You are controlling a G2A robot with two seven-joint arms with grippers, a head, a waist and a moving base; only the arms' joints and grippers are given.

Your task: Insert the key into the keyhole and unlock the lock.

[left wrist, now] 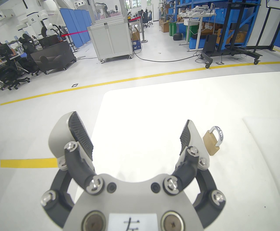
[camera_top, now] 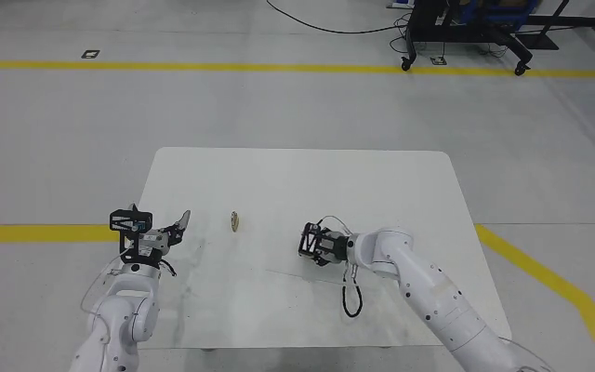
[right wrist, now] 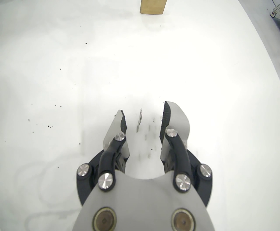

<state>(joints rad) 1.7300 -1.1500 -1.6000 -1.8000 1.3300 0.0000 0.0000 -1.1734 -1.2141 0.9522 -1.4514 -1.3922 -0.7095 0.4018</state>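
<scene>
Counter [camera_top: 390, 186], white, top view: it is carrying the lock [camera_top: 234, 220], small and brass, left of centre. The left tool [camera_top: 160, 228] is sitting at the counter's left edge, pointing far, with the lock just to its right. The right tool [camera_top: 311, 244] is hanging low on the lock's right side, pointing left toward it, with bare counter lying between them.

Left wrist view: the left tool [left wrist: 131, 119] is standing released, its pads [left wrist: 79, 131] spread wide and holding nothing. The lock [left wrist: 211, 143] is lying just beside one finger, outside the spread, its shackle [left wrist: 218, 133] appearing closed.

Right wrist view: the right tool [right wrist: 144, 109] is closing, fingers still parted. The key [right wrist: 139, 120], thin metal seen edge-on, is resting on the counter between the two fingers and touching neither. Its long axis is running along the tool's reach, toward the lock [right wrist: 152, 7] straight ahead and well apart.

Judgement: picking up the key is looking like the step in hand. The right tool is straddling it and is needing only to close across its flat sides. The left tool is sitting nearer the lock, well placed for steadying it.
</scene>
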